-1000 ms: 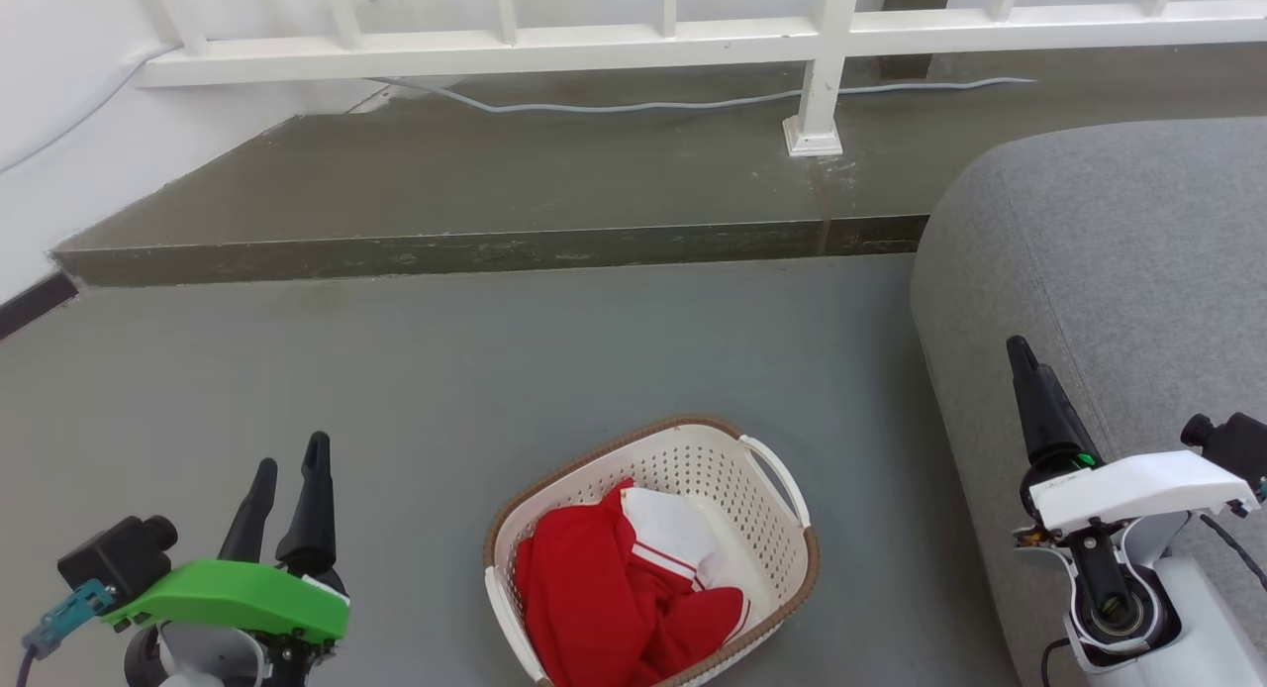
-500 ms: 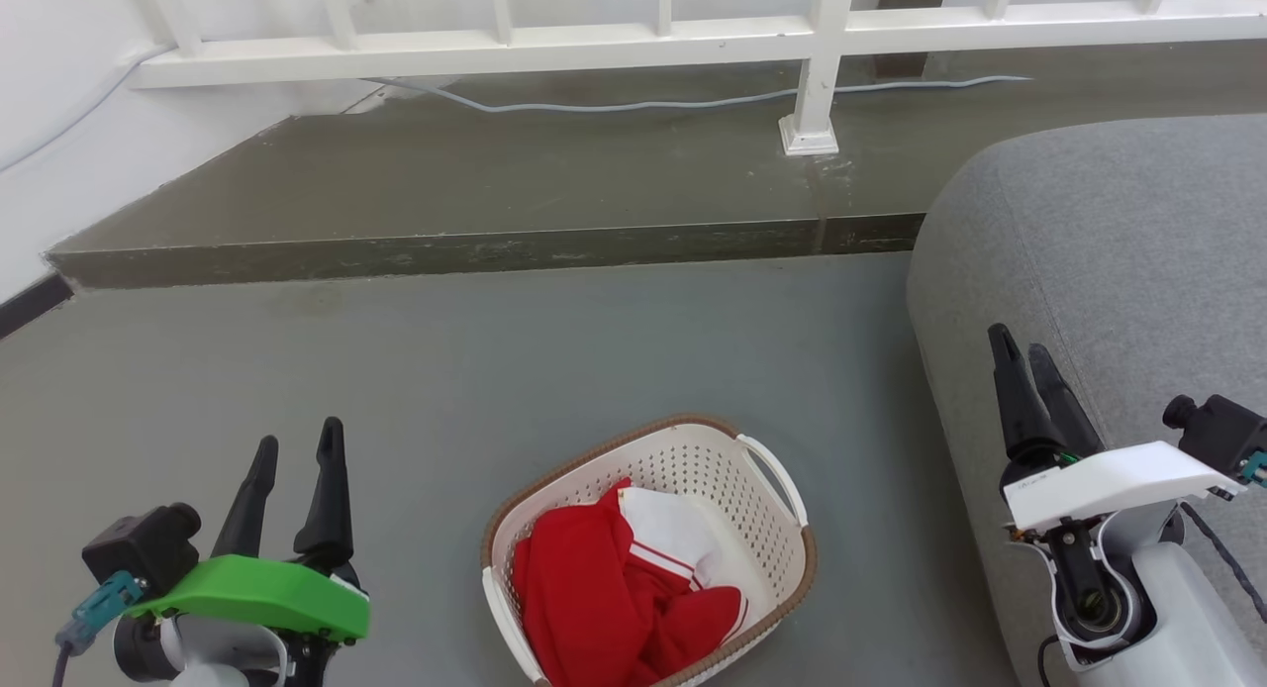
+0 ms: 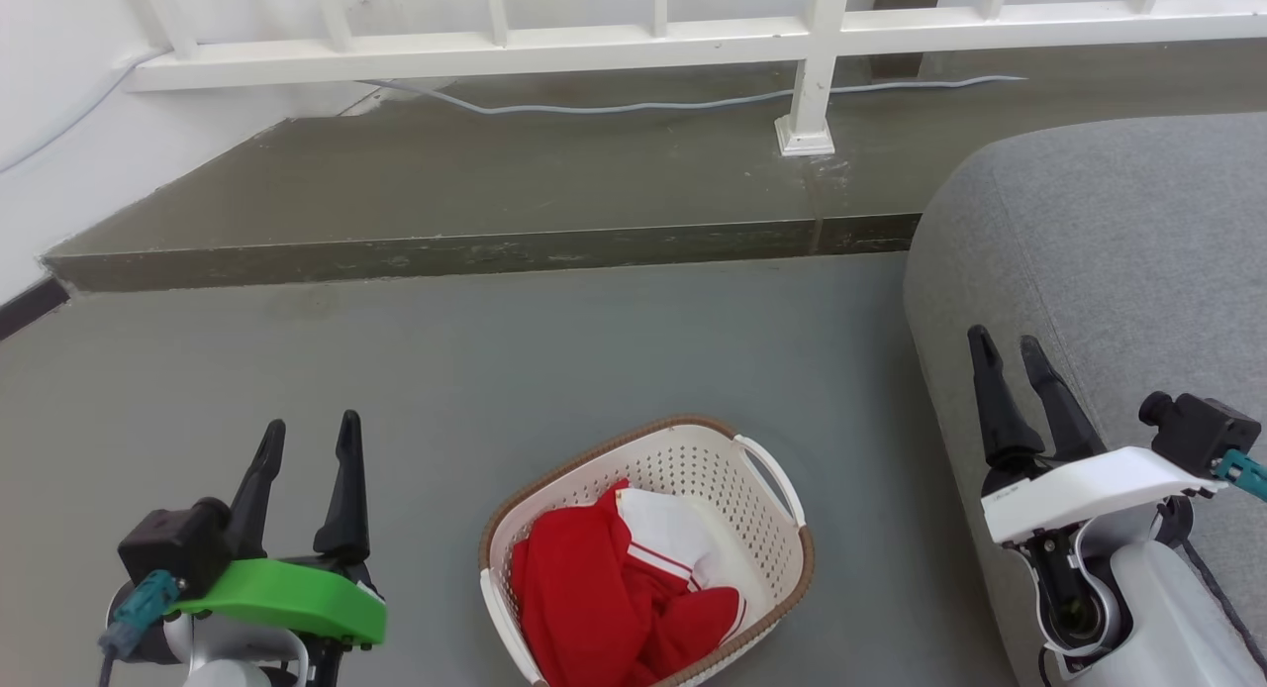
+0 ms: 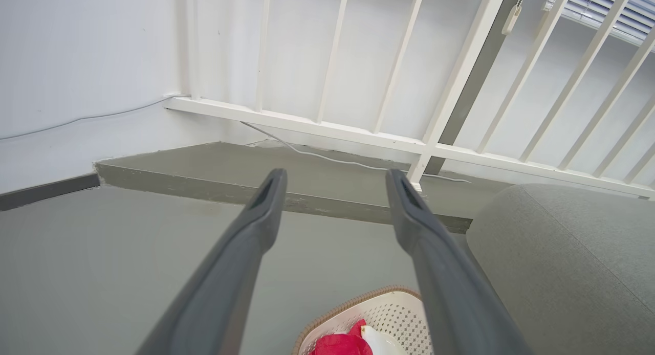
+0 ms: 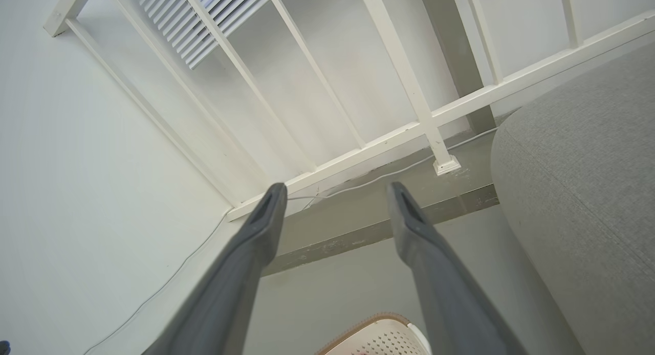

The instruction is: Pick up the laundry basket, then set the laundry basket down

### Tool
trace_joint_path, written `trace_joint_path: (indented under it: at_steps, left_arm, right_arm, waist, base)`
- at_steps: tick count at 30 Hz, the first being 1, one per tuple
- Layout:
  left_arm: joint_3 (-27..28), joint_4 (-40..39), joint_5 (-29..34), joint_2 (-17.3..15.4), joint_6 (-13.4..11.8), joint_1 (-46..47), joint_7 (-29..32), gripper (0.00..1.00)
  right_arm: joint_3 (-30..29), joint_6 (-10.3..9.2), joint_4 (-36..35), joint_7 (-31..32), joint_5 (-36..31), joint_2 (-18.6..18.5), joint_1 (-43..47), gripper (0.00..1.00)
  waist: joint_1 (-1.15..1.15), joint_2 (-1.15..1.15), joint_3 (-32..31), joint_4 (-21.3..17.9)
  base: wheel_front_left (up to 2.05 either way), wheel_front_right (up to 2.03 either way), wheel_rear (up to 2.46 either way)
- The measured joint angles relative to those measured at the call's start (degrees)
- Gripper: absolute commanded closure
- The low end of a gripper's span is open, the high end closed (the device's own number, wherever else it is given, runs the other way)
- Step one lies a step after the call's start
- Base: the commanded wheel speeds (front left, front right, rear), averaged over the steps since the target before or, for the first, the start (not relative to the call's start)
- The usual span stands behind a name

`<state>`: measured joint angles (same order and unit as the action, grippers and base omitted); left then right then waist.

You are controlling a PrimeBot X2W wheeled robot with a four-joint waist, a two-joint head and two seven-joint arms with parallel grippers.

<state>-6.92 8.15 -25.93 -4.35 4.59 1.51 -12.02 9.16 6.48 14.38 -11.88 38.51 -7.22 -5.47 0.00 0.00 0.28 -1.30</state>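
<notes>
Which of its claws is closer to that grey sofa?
The right. The right gripper hangs open at the edge of the grey sofa. The left gripper, also open, is over the floor, beyond the laundry basket.

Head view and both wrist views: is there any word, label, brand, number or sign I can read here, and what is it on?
No text can be read.
Small dark marking on the white cover behind the right gripper: too small to read.
Cream-white perforated plastic laundry basket: no print seen.
Red and white garment inside it: stripes, no lettering seen.
</notes>
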Motion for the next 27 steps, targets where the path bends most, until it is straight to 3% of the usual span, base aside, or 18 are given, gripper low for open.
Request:
trace_joint_path:
  at_steps: [13, 27]
  left_arm:
    - [-0.53, -1.19, 9.29, 0.3, 0.51, -0.01, -2.4, 0.0]
    - [0.63, -0.96, 9.43, 1.24, 0.97, -0.01, -2.4, 0.0]
  right_arm:
    - [0.65, 0.04, 0.82, -2.45, -8.26, 0.19, -0.25, 0.0]
    - [-0.67, 0.05, 1.81, -2.46, -9.78, 1.18, -0.27, 0.0]
  waist:
    - [0.0, 0.0, -0.14, -0.3]
    - [0.0, 0.0, 0.01, -0.13]
  base:
    - [0.0, 0.0, 0.0]
    - [0.0, 0.0, 0.0]
